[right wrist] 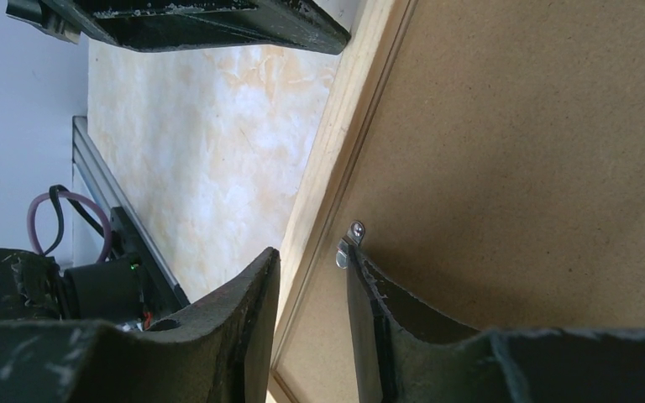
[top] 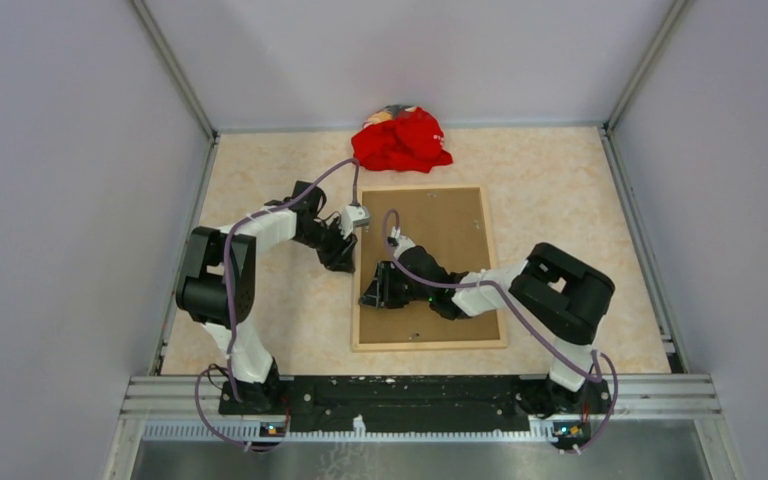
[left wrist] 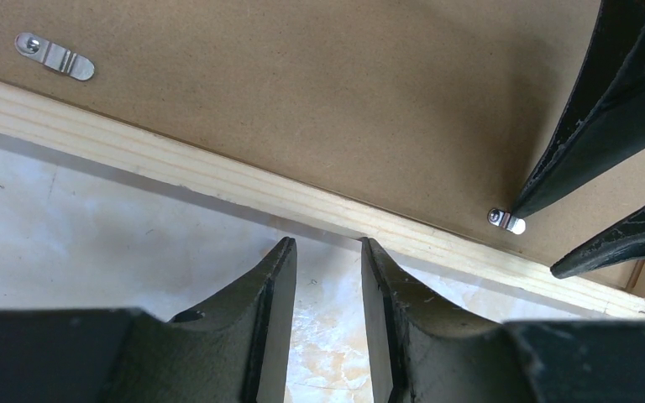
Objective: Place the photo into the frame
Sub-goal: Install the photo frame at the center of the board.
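Frame (top: 428, 343) flat on bench (top: 570, 200), back up, brown board (top: 450, 225) inside; your left gripper (left wrist: 327, 242) parted, empty, beside frame's edge; right gripper (right wrist: 312, 252) parted, one finger touching metal clip (right wrist: 348, 243).

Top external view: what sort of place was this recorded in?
Probably a purpose-built robot test cell, not a home: plain grey panel walls on aluminium posts enclose a marble-look tabletop, with the left arm and right arm bolted along a metal rail.
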